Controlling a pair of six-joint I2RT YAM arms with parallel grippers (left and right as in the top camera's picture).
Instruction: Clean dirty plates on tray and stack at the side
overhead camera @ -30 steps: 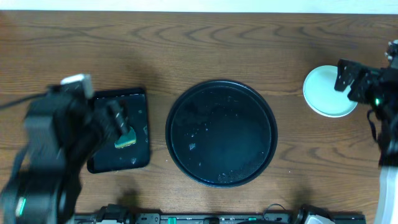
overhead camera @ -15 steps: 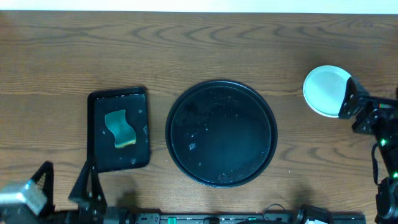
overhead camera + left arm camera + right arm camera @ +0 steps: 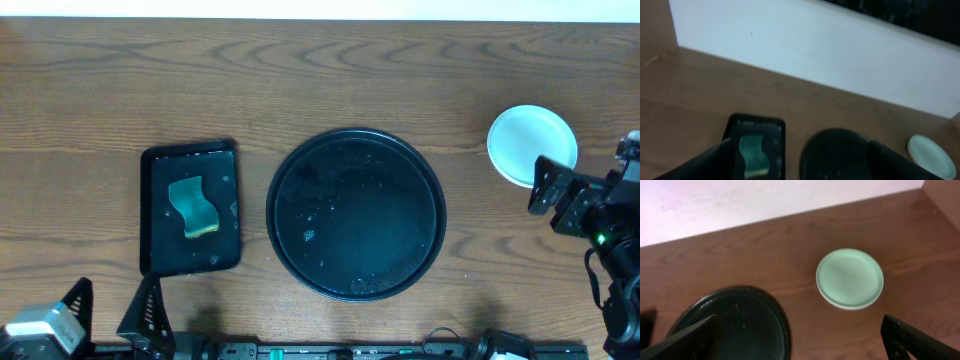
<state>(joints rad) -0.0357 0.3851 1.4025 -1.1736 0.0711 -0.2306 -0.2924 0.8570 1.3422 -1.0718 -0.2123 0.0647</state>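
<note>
The round black tray (image 3: 355,215) sits mid-table with no plates on it, only wet specks; it also shows in the left wrist view (image 3: 840,155) and the right wrist view (image 3: 730,325). The pale-mint plates (image 3: 532,145) lie stacked on the wood at the far right, with no smear on the top one (image 3: 850,278). I cannot tell how many are stacked. My right gripper (image 3: 560,195) is open and empty, just below and right of the stack. My left gripper (image 3: 108,308) is open and empty at the table's front left edge.
A small rectangular black tray (image 3: 190,208) left of the round tray holds a green and yellow sponge (image 3: 193,207), also seen in the left wrist view (image 3: 754,155). A white wall runs along the table's far edge.
My left arm has pulled back from the rectangular tray to the front left edge, leaving the sponge there. My right gripper has moved off the plate stack, toward the table's front edge.
</note>
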